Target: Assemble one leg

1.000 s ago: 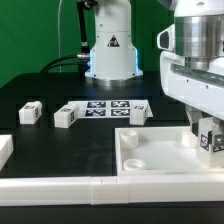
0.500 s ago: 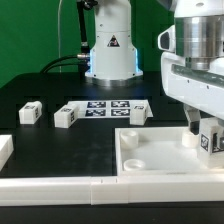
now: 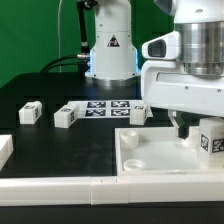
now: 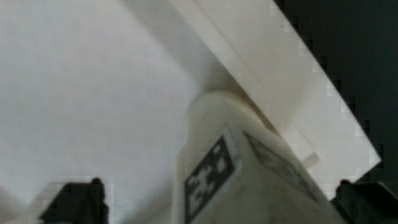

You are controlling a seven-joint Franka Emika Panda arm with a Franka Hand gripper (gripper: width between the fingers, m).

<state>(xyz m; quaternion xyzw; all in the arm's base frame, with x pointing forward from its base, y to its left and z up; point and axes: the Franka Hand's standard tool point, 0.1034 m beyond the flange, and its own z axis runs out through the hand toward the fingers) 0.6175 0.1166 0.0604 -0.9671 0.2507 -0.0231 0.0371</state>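
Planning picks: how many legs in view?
4 legs. On the table: one leg and a second leg at one end of the marker board, a third leg at the other. The fourth leg stands on the panel. More may be hidden.

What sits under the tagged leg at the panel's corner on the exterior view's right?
The leg stands at a corner of the white panel, so panel surface lies below it. Whether a socket is beneath cannot be seen, because the leg covers that spot.

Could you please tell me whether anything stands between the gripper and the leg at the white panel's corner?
Nothing visible does: in the wrist view the leg stands at the white panel corner, between the open jaws of the gripper.
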